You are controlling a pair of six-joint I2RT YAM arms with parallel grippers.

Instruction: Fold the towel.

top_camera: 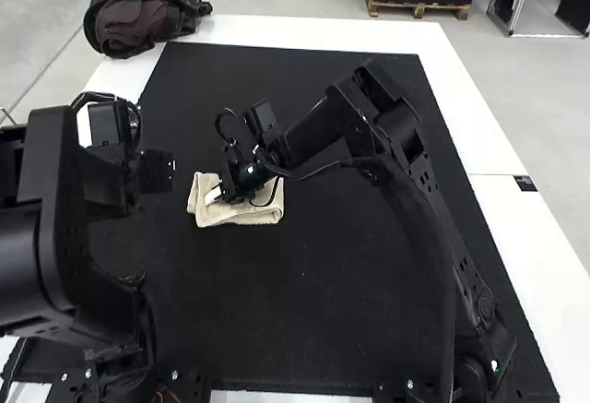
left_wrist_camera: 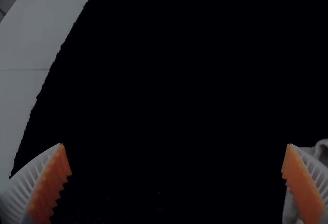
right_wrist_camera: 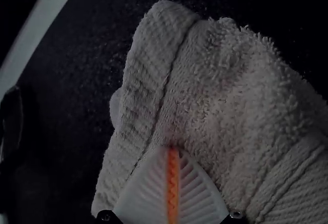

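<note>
The beige towel lies folded and somewhat rumpled on the black mat, left of the middle. My left gripper hangs over the mat to the towel's left. In the left wrist view my left gripper is wide open with nothing between its pads, and a bit of towel shows beside one finger. My right gripper is at the towel's left part, covering some of it. In the right wrist view my right gripper is shut on the towel, its tips at the cloth near a stitched hem.
The black mat covers most of the white table. My right arm reaches across the middle from the right, over the mat. A black bag with a brown cloth sits at the far left corner.
</note>
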